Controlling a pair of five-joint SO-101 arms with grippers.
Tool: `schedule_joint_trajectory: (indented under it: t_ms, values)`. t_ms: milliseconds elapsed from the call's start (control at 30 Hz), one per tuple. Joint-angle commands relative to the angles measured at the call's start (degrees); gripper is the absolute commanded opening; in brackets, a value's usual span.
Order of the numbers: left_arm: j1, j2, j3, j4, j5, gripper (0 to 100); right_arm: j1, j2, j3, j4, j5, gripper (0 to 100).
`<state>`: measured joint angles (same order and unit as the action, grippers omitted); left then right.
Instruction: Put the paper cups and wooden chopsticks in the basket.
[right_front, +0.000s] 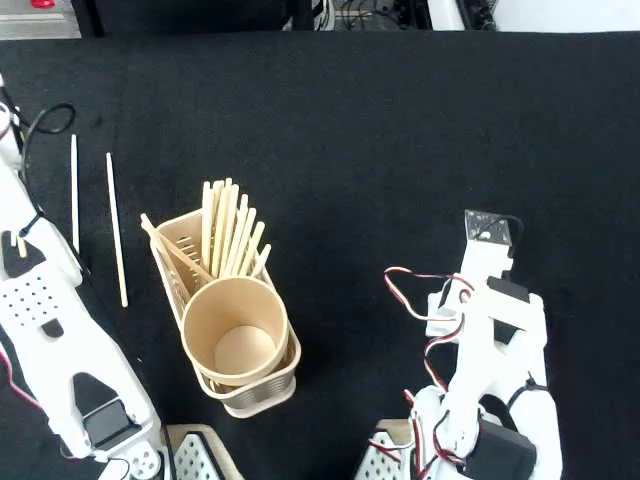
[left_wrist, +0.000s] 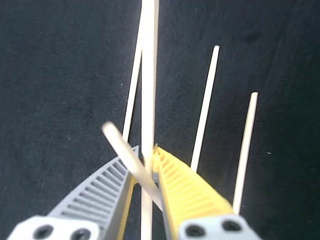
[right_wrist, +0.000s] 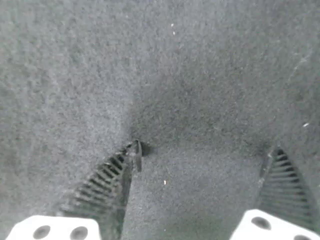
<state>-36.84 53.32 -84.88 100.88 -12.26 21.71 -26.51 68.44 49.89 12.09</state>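
Note:
A ribbed beige basket (right_front: 255, 395) stands left of the table's middle with a paper cup (right_front: 240, 335) upright in it and a bundle of wooden chopsticks (right_front: 228, 230) leaning out of its far end. Two loose chopsticks (right_front: 117, 230) (right_front: 73, 190) lie on the black cloth to its left. My left gripper (left_wrist: 150, 162) is shut on two crossed chopsticks: a long one (left_wrist: 149, 75) pointing ahead and a slanted one (left_wrist: 122, 147). More chopsticks (left_wrist: 205, 110) (left_wrist: 245, 150) lie on the cloth below it. My right gripper (right_wrist: 200, 160) is open over bare cloth, right of the basket (right_front: 490, 232).
The left arm (right_front: 45, 320) runs along the table's left edge with a black cable (right_front: 45, 120) looping beside it. The right arm's body (right_front: 490, 380) sits at the front right. Black cloth (right_front: 400, 130) covers the table.

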Motion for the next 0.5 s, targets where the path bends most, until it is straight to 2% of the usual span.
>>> schedule_joint_trajectory:
  t_ms: [0,233,400,467]
  values:
    - [-0.22,-10.2,5.05,0.26,2.64,3,0.35,-0.57,0.31,-0.26,0.35,38.2]
    - [0.13,-22.86,14.37,0.26,5.63,3,0.35,-0.57,0.31,-0.35,0.35,38.2]
    - [1.63,-39.74,38.73,-0.26,5.36,3,0.35,-0.57,0.31,-0.35,0.35,38.2]
    - [1.98,-46.86,49.63,-3.16,5.36,3,0.35,-0.57,0.31,-0.35,0.35,38.2]
